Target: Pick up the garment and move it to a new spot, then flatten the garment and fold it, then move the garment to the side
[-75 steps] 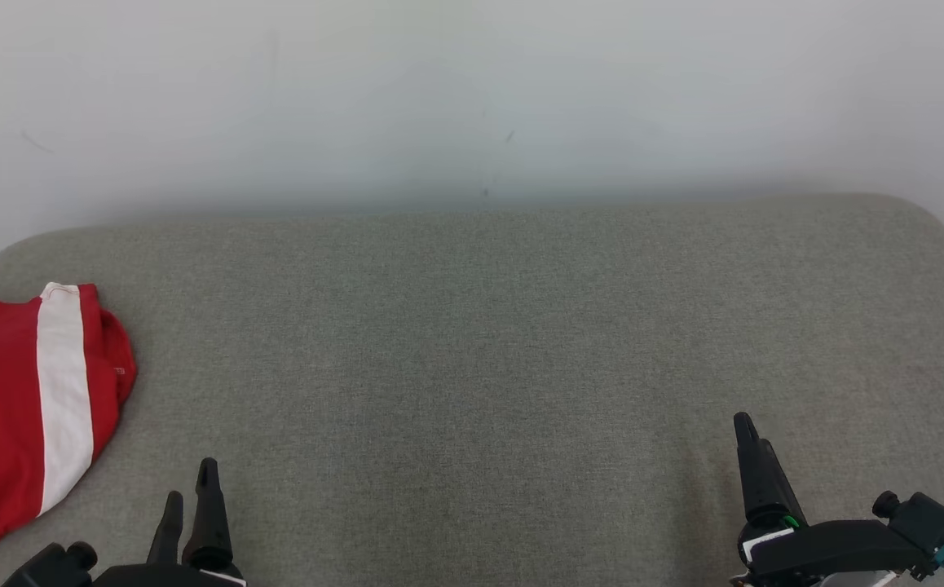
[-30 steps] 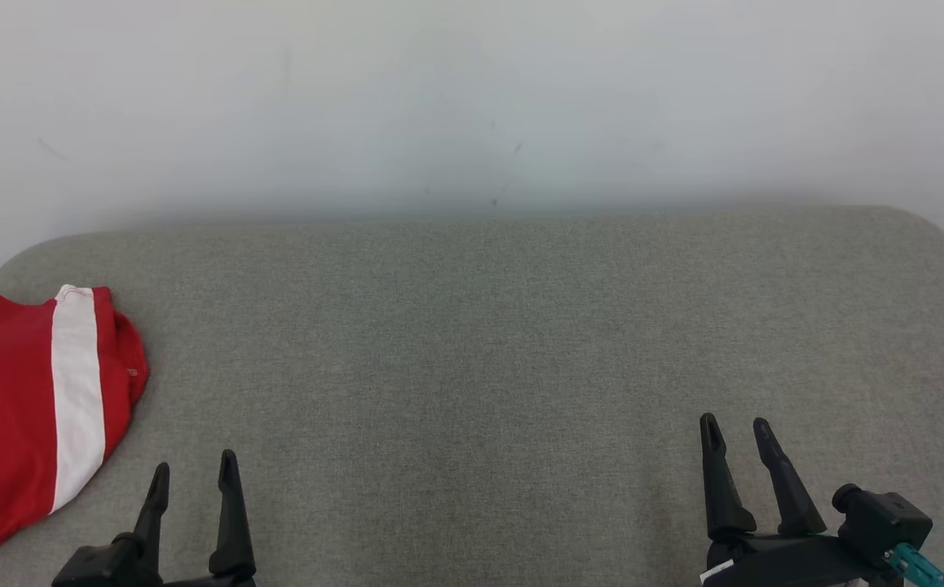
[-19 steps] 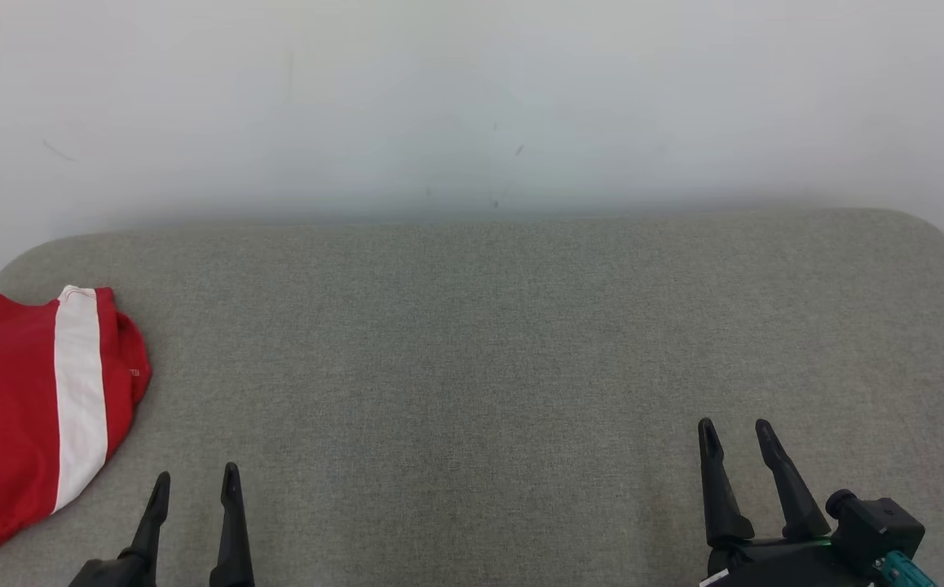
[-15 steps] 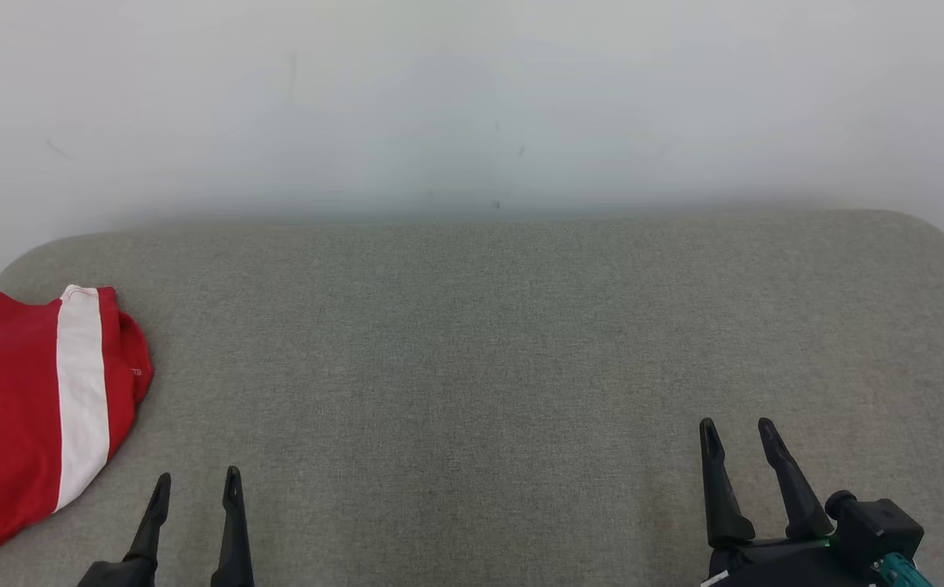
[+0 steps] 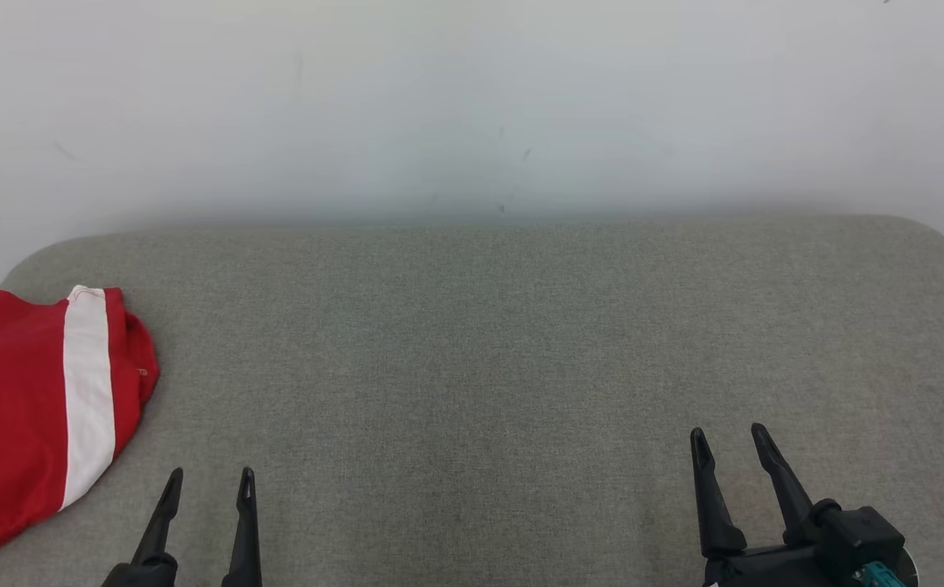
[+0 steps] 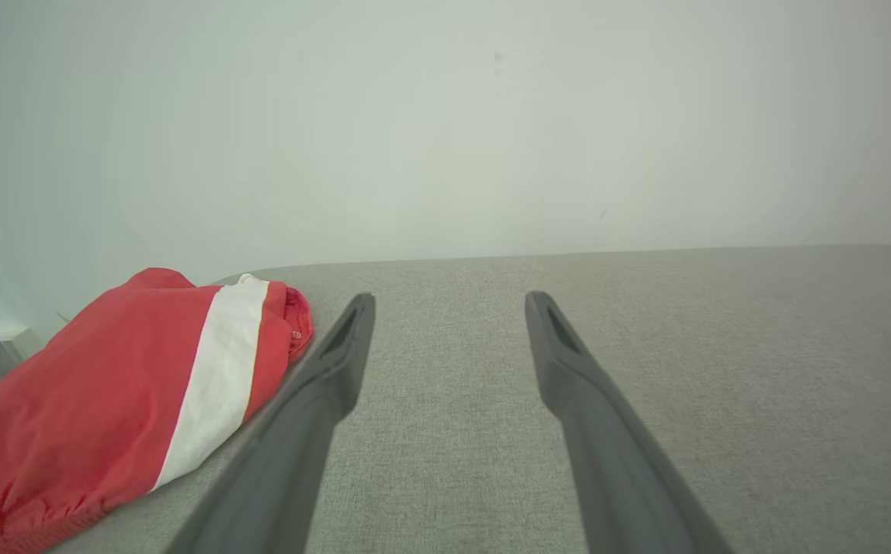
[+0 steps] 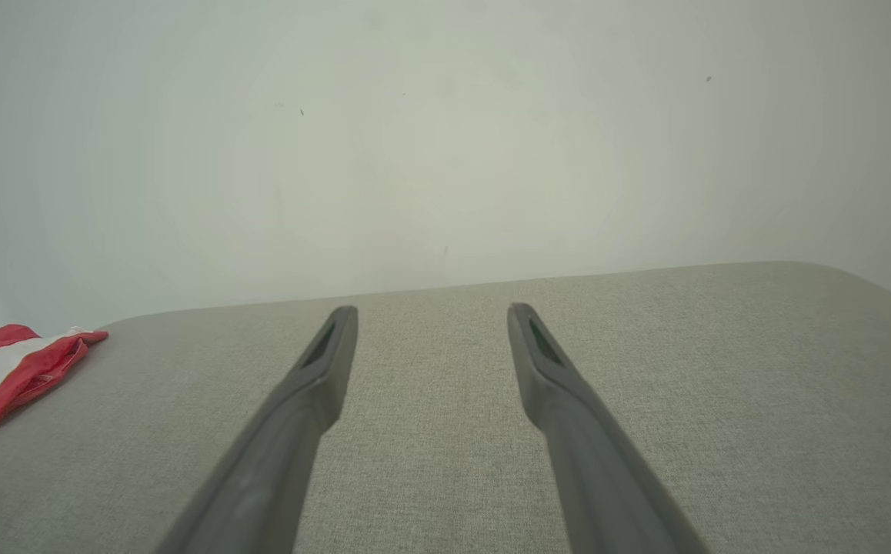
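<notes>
A red garment [image 5: 24,408] with a white stripe lies at the far left end of a grey cushion [image 5: 472,326], its length running front to back. It sits to the left of the left gripper [image 5: 212,477], which is nearer to it. The right gripper [image 5: 726,432] is well apart. Both grippers are spread wide, holding and touching nothing.

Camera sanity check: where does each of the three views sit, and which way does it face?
Head view: up on the head, looking forward and down at the grey padded surface and white wall; left gripper lower left, right gripper lower right, both open.
Left wrist view: low over the surface, looking along its own fingers toward the wall; red-and-white garment near, at its left.
Right wrist view: same heading, along its own fingers; garment far at the left edge.
Shared: all three show garment, surface and wall.
</notes>
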Robot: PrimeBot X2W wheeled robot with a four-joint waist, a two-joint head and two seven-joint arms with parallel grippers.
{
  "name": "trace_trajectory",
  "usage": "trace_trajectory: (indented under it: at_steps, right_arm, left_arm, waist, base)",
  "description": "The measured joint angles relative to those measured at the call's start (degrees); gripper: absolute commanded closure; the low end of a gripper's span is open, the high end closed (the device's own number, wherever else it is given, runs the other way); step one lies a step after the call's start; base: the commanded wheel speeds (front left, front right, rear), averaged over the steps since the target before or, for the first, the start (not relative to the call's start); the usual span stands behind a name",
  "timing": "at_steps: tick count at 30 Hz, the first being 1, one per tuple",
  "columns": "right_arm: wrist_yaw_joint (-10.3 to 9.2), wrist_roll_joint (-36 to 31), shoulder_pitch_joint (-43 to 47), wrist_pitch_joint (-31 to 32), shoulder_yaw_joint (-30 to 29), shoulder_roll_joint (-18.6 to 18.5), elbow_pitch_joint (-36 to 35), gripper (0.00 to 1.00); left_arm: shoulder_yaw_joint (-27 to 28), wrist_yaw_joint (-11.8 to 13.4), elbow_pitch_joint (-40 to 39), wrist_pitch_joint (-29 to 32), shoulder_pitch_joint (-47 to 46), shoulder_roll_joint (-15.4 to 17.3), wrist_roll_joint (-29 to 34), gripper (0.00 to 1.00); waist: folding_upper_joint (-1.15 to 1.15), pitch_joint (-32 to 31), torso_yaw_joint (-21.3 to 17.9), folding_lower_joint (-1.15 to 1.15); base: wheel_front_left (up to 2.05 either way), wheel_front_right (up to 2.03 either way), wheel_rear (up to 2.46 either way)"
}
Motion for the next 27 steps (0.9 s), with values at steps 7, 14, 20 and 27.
trace_trajectory:
  at_steps: [7, 14, 20, 27]
  right_arm:
    - [0.0, -2.04, 0.0, -0.88, -0.62, -0.02, 0.22, 0.0]
    - [0.0, -4.52, 0.0, -1.51, -0.78, -0.03, 0.49, 0.0]
    - [0.0, -5.58, 0.02, -1.77, -0.79, -0.03, 1.34, 0.0]
    - [0.01, -5.53, -0.12, -1.77, -0.99, -0.04, 2.64, 0.0]
  left_arm:
    - [0.92, -1.41, -0.23, -0.81, 0.07, -0.1, 1.7, 0.0]
    - [1.36, -2.19, -0.04, -1.42, 0.29, -0.12, 4.12, 0.0]
    - [1.47, -2.37, 2.36, -1.81, 0.26, -0.26, 4.88, 0.0]
    - [1.21, -2.46, 4.28, -1.29, -0.4, -0.73, 3.87, 0.0]
  waist:
    - [0.0, -0.22, 0.17, 0.0]
    - [0.0, -0.45, 0.4, 0.0]
    - [0.0, -0.56, 0.5, 0.0]
    - [0.0, -0.54, 0.41, 0.0]
  base:
    - [0.0, 0.0, 0.0]
    - [0.0, 0.0, 0.0]
    - [0.0, 0.0, 0.0]
    - [0.0, 0.0, 0.0]
